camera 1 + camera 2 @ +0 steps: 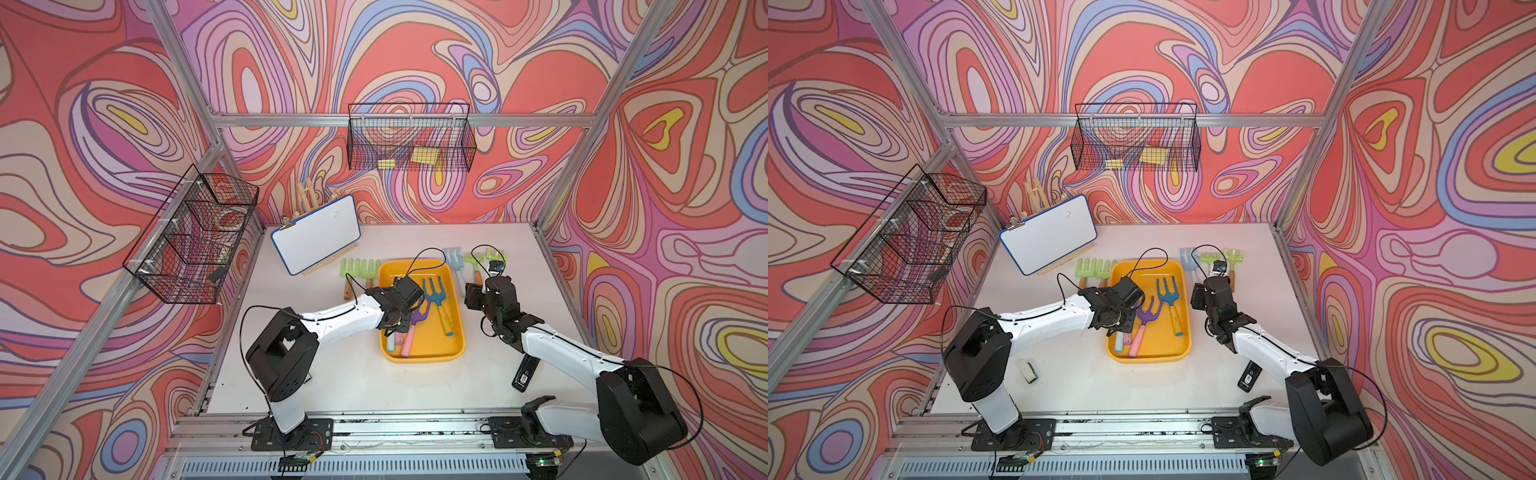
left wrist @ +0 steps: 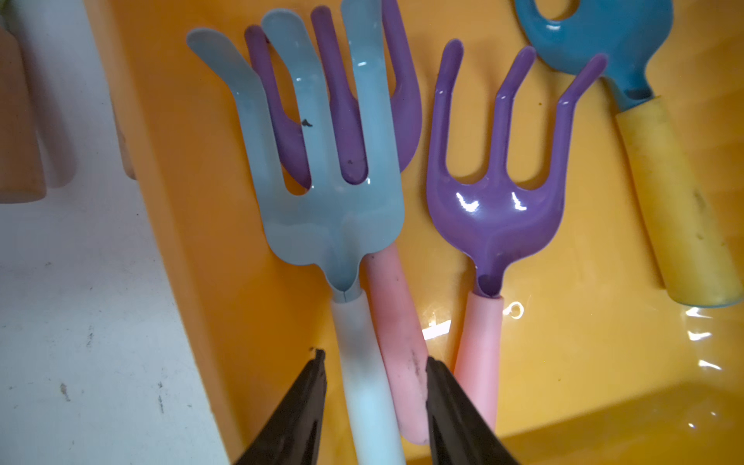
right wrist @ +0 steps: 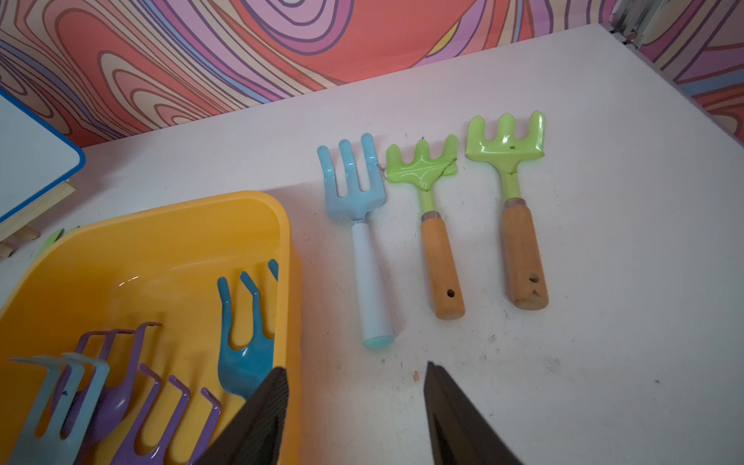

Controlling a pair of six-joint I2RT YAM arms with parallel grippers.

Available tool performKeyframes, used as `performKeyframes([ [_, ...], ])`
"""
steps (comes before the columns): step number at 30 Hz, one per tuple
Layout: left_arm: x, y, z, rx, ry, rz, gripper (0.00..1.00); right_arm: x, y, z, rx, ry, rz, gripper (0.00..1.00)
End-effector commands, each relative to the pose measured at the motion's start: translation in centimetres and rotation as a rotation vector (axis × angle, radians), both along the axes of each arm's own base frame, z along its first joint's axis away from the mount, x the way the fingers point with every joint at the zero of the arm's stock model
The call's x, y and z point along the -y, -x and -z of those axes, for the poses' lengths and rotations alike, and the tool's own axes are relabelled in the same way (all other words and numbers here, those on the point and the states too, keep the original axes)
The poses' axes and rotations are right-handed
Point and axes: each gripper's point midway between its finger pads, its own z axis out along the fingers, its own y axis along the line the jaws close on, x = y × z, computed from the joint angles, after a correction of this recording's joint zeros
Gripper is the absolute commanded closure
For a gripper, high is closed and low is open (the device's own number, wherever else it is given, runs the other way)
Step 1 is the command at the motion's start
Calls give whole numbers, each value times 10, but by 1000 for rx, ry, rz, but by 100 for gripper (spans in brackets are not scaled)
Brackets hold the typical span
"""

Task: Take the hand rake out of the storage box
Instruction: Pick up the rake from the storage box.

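1. Rakes inside the shallow yellow-orange plastic storage box (image 2: 563,362) number four, all three-tined with glossy painted heads. A pale grey-blue rake with a white handle (image 2: 334,217) lies on top of a lower purple rake with a pink handle (image 2: 394,314). A second purple rake with a pink handle (image 2: 495,217) lies just beside them, and a teal rake with a yellow handle (image 2: 668,193) lies nearer the far wall.
2. The left gripper (image 2: 374,356) hangs low over the box, its two black fingers (image 2: 306,402) spread. The white handle and the pink one under it both sit between them. A strip of orange floor shows between one finger and the white handle, so nothing is pinched.
3. The box has rounded corners, a low rim and a shiny floor, and rests on the scuffed white tabletop (image 3: 604,362).
4. The right gripper (image 3: 356,366) hovers over bare table just beside the box's rim, fingers (image 3: 261,414) apart with nothing between them.
5. Five rakes lie on the table outside the box. On one side are a pale blue rake with a white handle (image 3: 352,189) and two green rakes with wooden handles (image 3: 422,165) (image 3: 507,141), whose teeth are short and blunt. On the other side are two more green rakes (image 1: 351,266) (image 1: 372,266).
6. Farther back stand one blue-edged whiteboard (image 1: 316,232) on a wooden easel and two black wire-mesh baskets (image 1: 409,141) (image 1: 195,241) hung on the frame.
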Motion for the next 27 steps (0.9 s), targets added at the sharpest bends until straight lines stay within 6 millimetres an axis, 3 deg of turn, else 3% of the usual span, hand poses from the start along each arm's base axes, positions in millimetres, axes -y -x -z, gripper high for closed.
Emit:
performKeyframes([
  [1,-3,-3,3,-3,-42,-20,49,0,-1,-2,13,-7,8,42],
  [6,-5,-4,17,-39,-99,-15,49,0,-2,-2,8,-4,8,43],
  [13,1,0,39,-80,-68,-22,64,0,-1,-1,8,-5,7,43],
  [27,14,2,56,-124,-39,0,63,-1,-2,0,2,-2,6,45],
])
